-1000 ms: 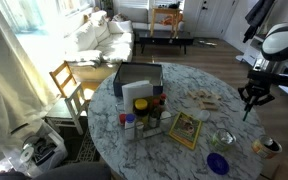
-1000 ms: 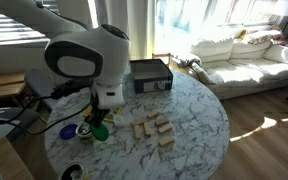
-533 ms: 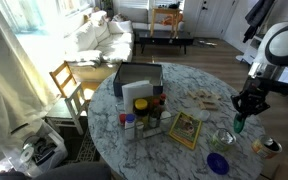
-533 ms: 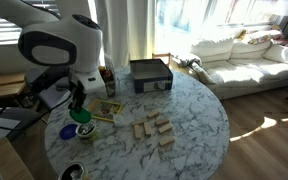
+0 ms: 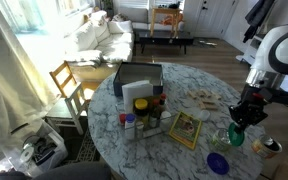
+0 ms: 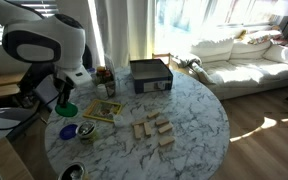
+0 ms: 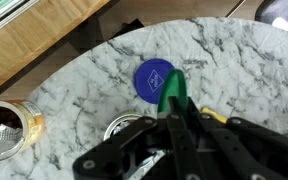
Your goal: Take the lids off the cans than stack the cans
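My gripper (image 7: 172,122) is shut on the green lid (image 7: 171,92), held edge-on between the fingers. It hangs low over the marble table in both exterior views (image 5: 244,115) (image 6: 64,97), with the green lid (image 5: 234,135) (image 6: 66,108) in its grip. The blue lid (image 7: 154,79) lies flat on the table, also seen in the exterior views (image 5: 218,162) (image 6: 68,131). The silvery can (image 7: 122,128) stands open, partly hidden under my gripper; it shows beside the blue lid (image 6: 85,130). The tan-orange can (image 7: 9,125) stands open near the table's edge (image 5: 270,147) (image 6: 72,172).
A black box (image 5: 139,78) (image 6: 151,75) stands at the far side. Condiment bottles and jars (image 5: 144,118) cluster mid-table. A framed picture (image 5: 187,129) (image 6: 104,110) and wooden blocks (image 5: 202,97) (image 6: 154,130) lie on the marble. A wooden chair (image 5: 69,85) stands beside the table.
My gripper has carried the green lid away from the silvery can, sideways towards the table's edge, and the arm has swung with it. The blue lid and both cans have stayed put.
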{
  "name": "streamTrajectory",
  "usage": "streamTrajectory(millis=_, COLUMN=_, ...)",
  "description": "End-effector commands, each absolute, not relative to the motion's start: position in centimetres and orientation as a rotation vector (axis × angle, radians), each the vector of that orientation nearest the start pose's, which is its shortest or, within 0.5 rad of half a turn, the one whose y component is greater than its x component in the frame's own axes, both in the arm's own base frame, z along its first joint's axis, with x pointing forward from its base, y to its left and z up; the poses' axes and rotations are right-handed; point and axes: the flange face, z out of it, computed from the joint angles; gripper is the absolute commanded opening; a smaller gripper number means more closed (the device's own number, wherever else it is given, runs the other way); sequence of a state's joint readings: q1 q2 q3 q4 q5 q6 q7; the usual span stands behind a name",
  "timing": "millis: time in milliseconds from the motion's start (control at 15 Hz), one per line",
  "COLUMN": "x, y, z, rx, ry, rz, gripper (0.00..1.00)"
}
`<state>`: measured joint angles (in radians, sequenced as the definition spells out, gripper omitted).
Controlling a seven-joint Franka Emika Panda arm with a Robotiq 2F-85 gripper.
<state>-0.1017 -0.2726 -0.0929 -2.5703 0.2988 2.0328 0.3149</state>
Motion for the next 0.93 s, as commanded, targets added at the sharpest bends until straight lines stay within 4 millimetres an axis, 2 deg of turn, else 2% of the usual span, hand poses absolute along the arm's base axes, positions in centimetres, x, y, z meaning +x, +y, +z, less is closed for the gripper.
streamTrajectory(millis=0, x=38.6, y=-6.1, z=32.8, rx=-2.66, ry=0.802, rz=0.424, gripper=0.02)
streamTrajectory(millis=400, x=36.7, y=-6.5, z=29.7, rx=-2.555, ry=0.484, rz=0.409, gripper=0.02)
streamTrajectory(millis=667, x=35.7, y=-5.5, z=27.9, rx=-2.576, ry=0.281, rz=0.43, gripper=0.02)
streamTrajectory(millis=867, x=35.3, y=-4.5, z=26.1, rx=-2.576, ry=0.199, rz=0.435, gripper=0.02)
